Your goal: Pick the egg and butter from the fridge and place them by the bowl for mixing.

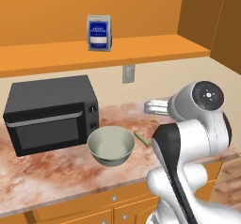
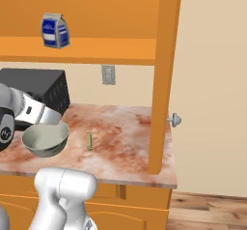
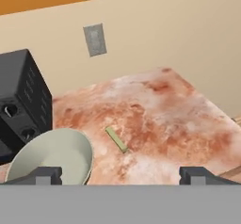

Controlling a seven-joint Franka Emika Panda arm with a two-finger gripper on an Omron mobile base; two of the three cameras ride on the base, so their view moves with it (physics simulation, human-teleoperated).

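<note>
We are hovering our wide-open, empty pincer (image 3: 120, 173) over the reddish marble desk (image 3: 160, 119). The thin olive-yellow butter block (image 3: 116, 139), lying beside the pale grey-green bowl (image 3: 52, 155), looks light, soft, slippery; we'd pinch its long sides.

A mottled reddish marble surface (image 1: 56, 171) is carried by orange cabinets (image 2: 130, 209). A cream wall (image 3: 179, 35) with a grey outlet (image 3: 95, 40) is seen beyond the pincer (image 3: 120, 175). An orange shelf (image 1: 56, 53) is mounted above; wood floor (image 2: 207, 212) is laid below

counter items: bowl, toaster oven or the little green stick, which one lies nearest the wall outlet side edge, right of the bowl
The thin olive-green stick, flat on the counter just right of the bowl; the toaster oven sits left.
</note>
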